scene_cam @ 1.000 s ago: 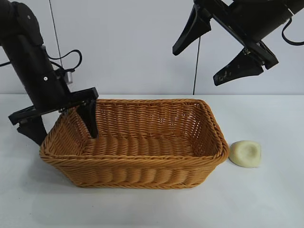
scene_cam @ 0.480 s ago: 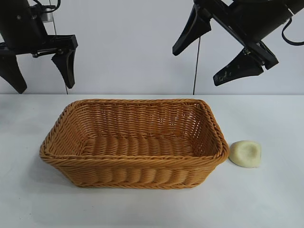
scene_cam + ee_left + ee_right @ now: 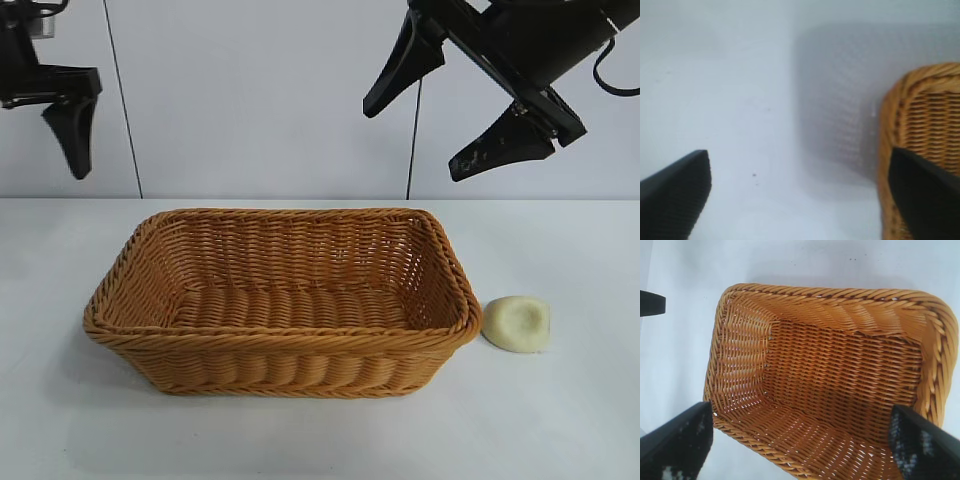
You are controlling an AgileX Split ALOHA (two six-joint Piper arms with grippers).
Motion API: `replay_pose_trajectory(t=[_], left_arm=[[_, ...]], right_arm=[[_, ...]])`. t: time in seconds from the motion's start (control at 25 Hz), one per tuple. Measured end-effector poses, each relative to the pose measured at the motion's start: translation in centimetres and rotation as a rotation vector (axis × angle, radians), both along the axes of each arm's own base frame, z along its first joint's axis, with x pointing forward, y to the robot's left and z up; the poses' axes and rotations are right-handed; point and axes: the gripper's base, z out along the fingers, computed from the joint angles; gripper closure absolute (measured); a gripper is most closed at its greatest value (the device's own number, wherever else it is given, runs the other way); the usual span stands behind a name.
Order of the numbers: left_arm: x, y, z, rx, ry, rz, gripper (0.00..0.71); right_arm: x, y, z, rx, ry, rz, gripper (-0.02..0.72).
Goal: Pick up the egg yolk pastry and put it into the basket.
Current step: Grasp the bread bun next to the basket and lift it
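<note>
Both claws stand with fingers spread wide and hold nothing. The egg yolk pastry [image 3: 516,324] lies on the white desk [image 3: 560,420], just beside the basket's right end, close to the rim but outside it and untouched. The basket [image 3: 280,345] itself sits at mid-desk; its woven floor shows bare in the right wrist view [image 3: 840,385], with nothing inside. Farther back and high above the basket's right half, the right claw [image 3: 455,105] hangs tilted downward over the interior, well apart from the pastry. At the basket's far left, high near the rear wall, the left claw [image 3: 40,125] points down, only partly in frame. Progress assessment: no stage is complete. Remaining steps: descend to the pastry, grasp it, lift it over the rim, release it inside the basket.
</note>
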Motion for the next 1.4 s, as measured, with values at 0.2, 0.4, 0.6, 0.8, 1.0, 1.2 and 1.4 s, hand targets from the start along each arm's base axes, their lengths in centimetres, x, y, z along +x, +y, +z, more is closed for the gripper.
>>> replay_pose_trajectory(t=[0.2,0.4,0.6,0.8,1.0,1.2,1.4], left_arm=[[0.0,1.7,0.0,0.038,0.013,0.018,0.018],[-0.4,1.8,0.1,0.040,0.016,0.014,0.018],[-4.1,2.0,1.8,0.051,0.019,-0.003,0.018],[-10.5,2.2,4.3,0.041,-0.006,-0.004,0.018],[-18.2,2.4,6.6,0.039,-0.092,-0.003,0.018],[-24.7,2.7,6.9,0.036,-0.178,-0.002,0.018],[-30.6,2.9,5.7,0.033,-0.279,0.000,0.018]], right_arm=[[0.0,0.0,0.0,0.000,0.002,0.001,0.026],[-0.1,0.0,0.0,0.001,0.008,0.007,0.026],[-0.2,0.1,0.0,0.003,0.016,0.014,0.026],[-0.2,0.1,0.0,0.003,0.021,0.018,0.026],[-0.2,0.1,0.0,0.004,0.022,0.019,0.026],[-0.2,0.1,0.0,0.004,0.022,0.019,0.026],[-0.2,0.1,0.0,0.004,0.022,0.019,0.026]])
